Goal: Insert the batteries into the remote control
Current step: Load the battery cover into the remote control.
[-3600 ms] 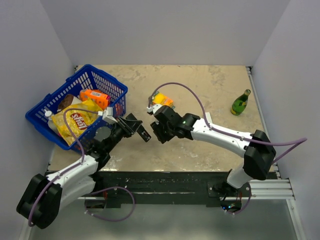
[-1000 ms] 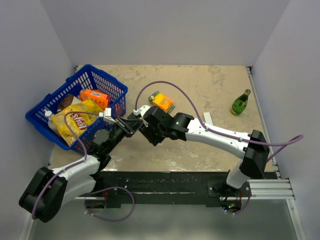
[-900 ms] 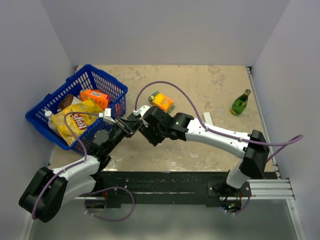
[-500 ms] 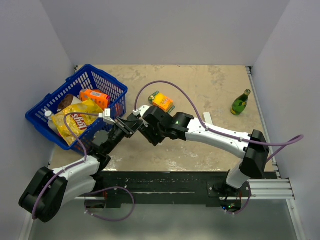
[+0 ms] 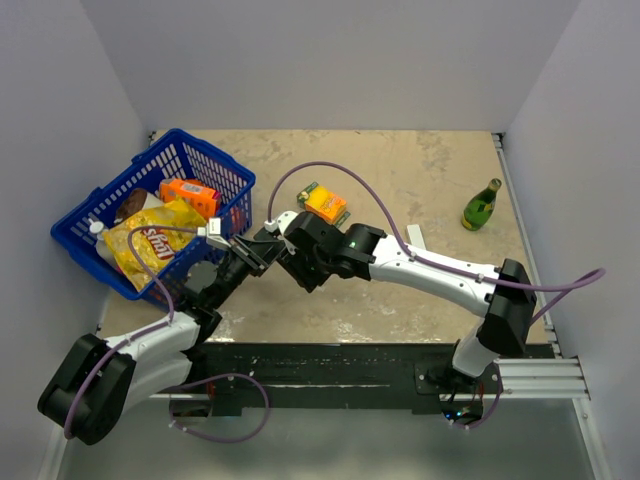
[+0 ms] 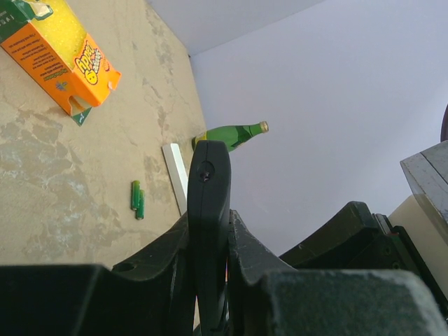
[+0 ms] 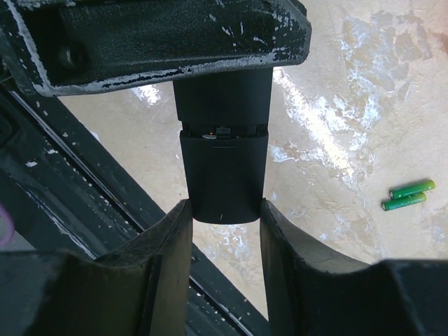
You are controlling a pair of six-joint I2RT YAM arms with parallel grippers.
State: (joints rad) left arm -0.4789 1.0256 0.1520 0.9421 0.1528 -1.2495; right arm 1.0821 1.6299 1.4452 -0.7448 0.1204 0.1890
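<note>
While the left pincer [image 6: 208, 241] squeezes the remote control [image 6: 208, 185] tight, the black bar stands on its thin edge between the two fingers. It sticks out past their tips. Facing it, the right pincer [image 7: 222, 210] is shut on the other end of the same remote control, with one finger [image 7: 164, 259] pressed to each long side. A thin line runs across the bar just ahead of the right pincer's fingertips. I cannot tell if the small cover is on or off. Both pincers are up off the table [image 5: 420, 170], nose to nose.

The batteries [image 7: 408, 195] lie side by side on the table, touching each other. They are down below and off to the right of the right pincer, well apart from it. From the left pincer they lie ahead and a little to the left. A white bar [image 6: 175, 175] lies just beside them, and a green bottle [image 6: 231, 134] is farther on. An orange box [image 6: 59, 59] is far ahead on the left pincer's left. A blue basket [image 5: 215, 155] sits near the left pincer.
</note>
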